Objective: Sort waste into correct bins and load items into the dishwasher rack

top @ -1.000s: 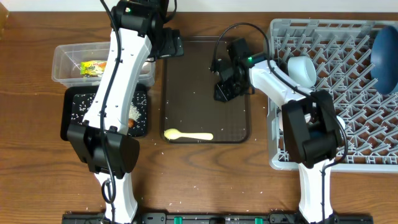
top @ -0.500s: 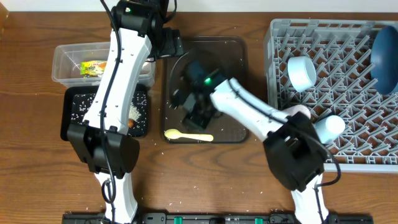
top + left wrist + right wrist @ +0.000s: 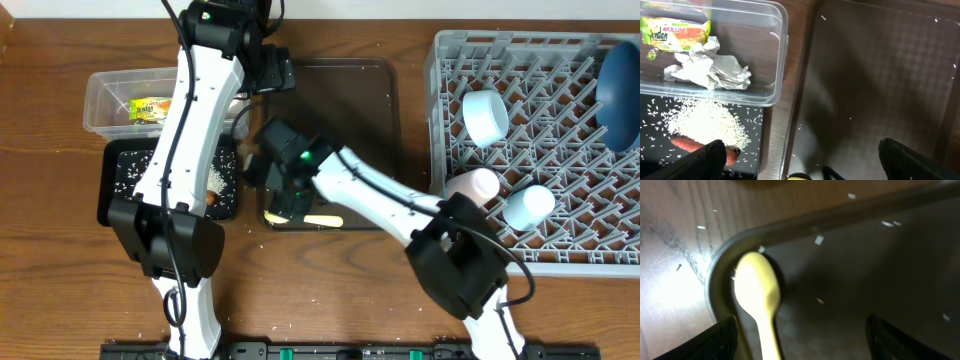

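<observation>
Tray rim point(image 3: 716, 277) curves tight around the yellow spoon point(image 3: 757, 287), right end effector point(image 3: 801, 325) released, spread wide above it.

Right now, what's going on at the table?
The right gripper, open, hangs over the yellow spoon at the near-left corner of the brown serving tray, not yet gripping it. The left gripper hovers open and empty near the tray's far-left edge. The wrapper and crumpled paper are in the clear tub, rice and sausage in the black tray. The plate, bowl and two cups sit in the rack.
</observation>
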